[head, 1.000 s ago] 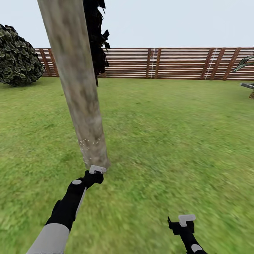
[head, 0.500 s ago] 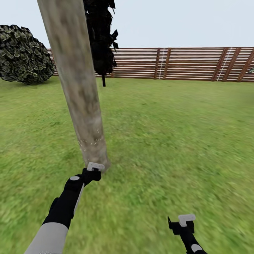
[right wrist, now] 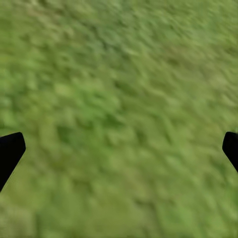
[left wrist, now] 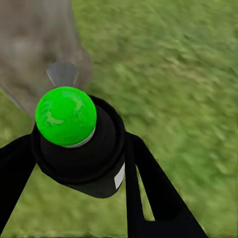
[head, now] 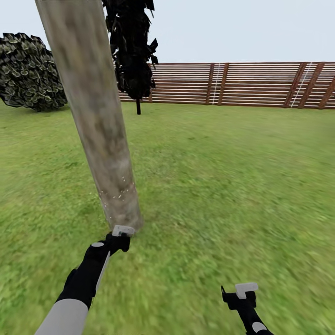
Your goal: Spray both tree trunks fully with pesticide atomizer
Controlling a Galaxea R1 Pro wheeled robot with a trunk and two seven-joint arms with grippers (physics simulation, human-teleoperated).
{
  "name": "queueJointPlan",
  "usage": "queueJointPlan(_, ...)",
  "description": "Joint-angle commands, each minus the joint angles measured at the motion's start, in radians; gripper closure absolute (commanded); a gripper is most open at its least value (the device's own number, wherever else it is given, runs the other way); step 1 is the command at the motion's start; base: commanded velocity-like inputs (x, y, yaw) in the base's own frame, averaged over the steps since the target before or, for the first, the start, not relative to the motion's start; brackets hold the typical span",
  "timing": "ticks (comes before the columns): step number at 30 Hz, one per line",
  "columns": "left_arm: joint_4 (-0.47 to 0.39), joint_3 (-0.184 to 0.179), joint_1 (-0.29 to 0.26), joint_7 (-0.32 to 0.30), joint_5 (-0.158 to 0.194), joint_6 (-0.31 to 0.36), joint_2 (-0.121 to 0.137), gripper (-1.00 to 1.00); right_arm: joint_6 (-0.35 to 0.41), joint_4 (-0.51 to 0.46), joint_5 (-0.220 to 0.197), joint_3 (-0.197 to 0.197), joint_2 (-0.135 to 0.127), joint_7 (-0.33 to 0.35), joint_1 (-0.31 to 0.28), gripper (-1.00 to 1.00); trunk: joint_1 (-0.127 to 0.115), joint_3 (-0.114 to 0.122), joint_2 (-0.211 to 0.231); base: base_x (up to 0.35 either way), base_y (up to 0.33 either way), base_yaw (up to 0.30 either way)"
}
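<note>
At the foot of a leaning trunk, the left gripper (left wrist: 74, 163) is clamped around a small black bottle with a bright green ball-shaped top (left wrist: 74, 144), its two black fingers (left wrist: 153, 193) pressed against either side of the bottle's body. From the left wrist camera the bottle's top points toward the smooth, mottled beige-grey tree trunk (left wrist: 34, 49), which stands just beyond it; a grey wedge shape (left wrist: 62, 74) shows between the two. From the head camera the left gripper (head: 122, 232) sits low at the base of the tree trunk (head: 95, 116), whose lower part carries a scatter of tiny pale specks. Off to the right and nearer the robot, the right gripper (head: 242, 293) hangs over the green lawn (head: 223, 177), holding nothing; from its wrist camera its black fingertips (right wrist: 10, 151) stand wide apart at either edge over blurred grass. Beyond the trunk rise a dark narrow conifer (head: 132, 51) and a rounded dark-leaved bush (head: 28, 72), backed by a brown horizontal-slat wooden fence (head: 242, 83) under a pale sky.
</note>
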Motion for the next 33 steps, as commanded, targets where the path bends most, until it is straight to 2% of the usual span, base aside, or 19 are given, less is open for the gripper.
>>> queueJointPlan(1, 0.002, 0.016, 0.003, -0.01, -0.007, 0.002, -0.001, 1.0, -0.004, 0.001, 0.011, -0.005, 0.0, -0.004, -0.001, -1.0, 0.0, -0.001, 0.0, 0.003, -0.002, 0.245)
queueJointPlan(3, 0.01, 0.028, 0.007, -0.011, -0.008, 0.0, -0.001, 1.0, -0.004, 0.001, 0.011, -0.005, 0.0, -0.004, -0.001, -1.0, 0.0, -0.001, 0.0, 0.001, -0.001, 0.264)
queueJointPlan(9, 0.027, 0.029, 0.009, -0.009, -0.006, -0.017, -0.008, 1.0, -0.004, 0.001, 0.011, -0.005, 0.0, -0.004, -0.001, -1.0, 0.0, -0.001, 0.0, 0.012, -0.017, 0.253)
queueJointPlan(19, 0.032, 0.029, 0.009, -0.008, -0.011, -0.018, -0.004, 1.0, -0.004, 0.001, 0.011, -0.005, -0.001, -0.003, -0.001, -1.0, 0.0, -0.001, 0.0, 0.135, -0.221, 0.016)
queueJointPlan(23, 0.088, 0.035, 0.009, -0.004, -0.012, -0.02, -0.001, 1.0, -0.004, 0.001, 0.011, -0.005, -0.001, -0.003, -0.001, -1.0, 0.0, -0.001, 0.0, 0.119, -0.251, 0.0)
queueJointPlan(25, 0.136, 0.035, 0.009, 0.031, -0.011, -0.041, 0.003, 1.0, -0.004, 0.001, 0.011, -0.005, -0.001, -0.002, -0.001, -1.0, 0.0, -0.001, 0.0, 0.063, -0.264, 0.0)
queueJointPlan(29, 0.156, 0.035, 0.009, 0.097, -0.008, -0.151, 0.003, 1.0, -0.004, 0.001, 0.011, -0.005, 0.0, -0.001, -0.001, -1.0, 0.0, -0.001, 0.0, 0.013, -0.269, 0.041)
queueJointPlan(33, 0.157, 0.037, 0.009, 0.105, -0.007, -0.168, 0.003, 1.0, -0.004, 0.001, 0.011, -0.005, 0.0, -0.001, -0.001, -1.0, 0.0, -0.001, 0.0, 0.001, -0.271, 0.233)
